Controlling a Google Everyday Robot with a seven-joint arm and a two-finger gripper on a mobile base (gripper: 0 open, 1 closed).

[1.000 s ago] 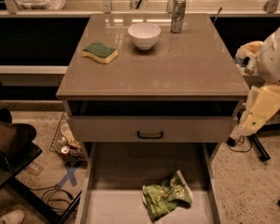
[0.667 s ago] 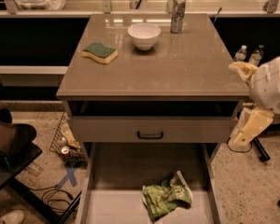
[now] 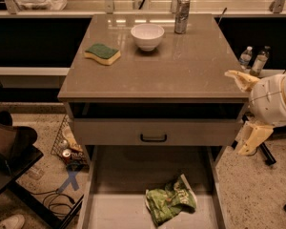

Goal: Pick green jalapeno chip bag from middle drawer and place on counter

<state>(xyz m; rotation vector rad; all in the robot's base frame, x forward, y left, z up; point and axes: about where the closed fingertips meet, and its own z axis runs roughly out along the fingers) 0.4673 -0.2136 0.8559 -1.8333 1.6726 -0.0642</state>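
The green jalapeno chip bag [image 3: 170,199] lies crumpled on the floor of the open middle drawer [image 3: 119,209], right of its centre near the front. The counter [image 3: 181,61] is the tan top of the cabinet above. My gripper [image 3: 234,112] hangs at the cabinet's right side, level with the counter edge and the upper drawer front. It is outside the drawer and well above and to the right of the bag. Its two cream fingers [image 3: 240,79] stand apart and it holds nothing.
On the counter are a green-topped yellow sponge [image 3: 102,53], a white bowl [image 3: 147,36] and a metal can [image 3: 182,15]. A closed drawer front with a black handle [image 3: 153,138] sits above the open drawer. Bottles [image 3: 252,60] stand at the right, cables and cans on the floor at the left.
My arm and gripper have come down along the cabinet's right side and a little to the left. The bag and the counter objects have not moved.
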